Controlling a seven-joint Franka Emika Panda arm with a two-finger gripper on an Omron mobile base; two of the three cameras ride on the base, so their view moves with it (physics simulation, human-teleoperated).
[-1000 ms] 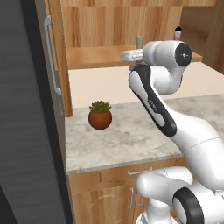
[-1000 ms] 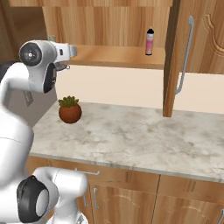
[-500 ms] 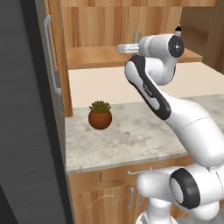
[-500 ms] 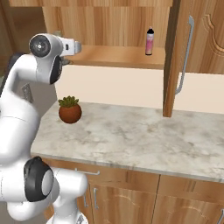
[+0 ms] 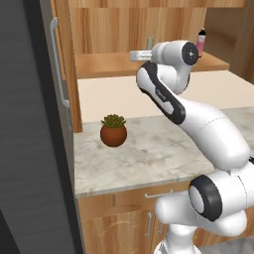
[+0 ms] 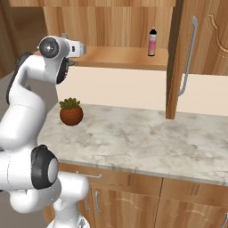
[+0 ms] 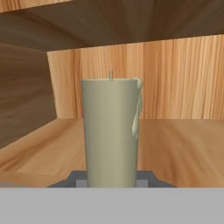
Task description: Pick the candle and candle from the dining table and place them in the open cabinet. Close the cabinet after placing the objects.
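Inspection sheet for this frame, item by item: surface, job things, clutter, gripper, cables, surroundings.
Surface: marbled counter, a potted plant on it.
Job's things: candle upright between the fingers, above the cabinet shelf; whether it rests on the shelf, cannot tell. Second candle: nothing seen.
Clutter: pink bottle on the shelf.
Gripper: gripper shut on the candle, inside the cabinet.
Cables: nothing seen.
Surroundings: cabinet door open; lower doors closed.

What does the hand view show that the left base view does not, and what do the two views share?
Hand view alone: the candle's wick, a wax drip down its side, and the gripper shut on its base.
Left base view alone: the potted plant on the marbled counter, the pink bottle, and the cabinet's open door.
Both: the candle and the wooden shelf inside the cabinet.
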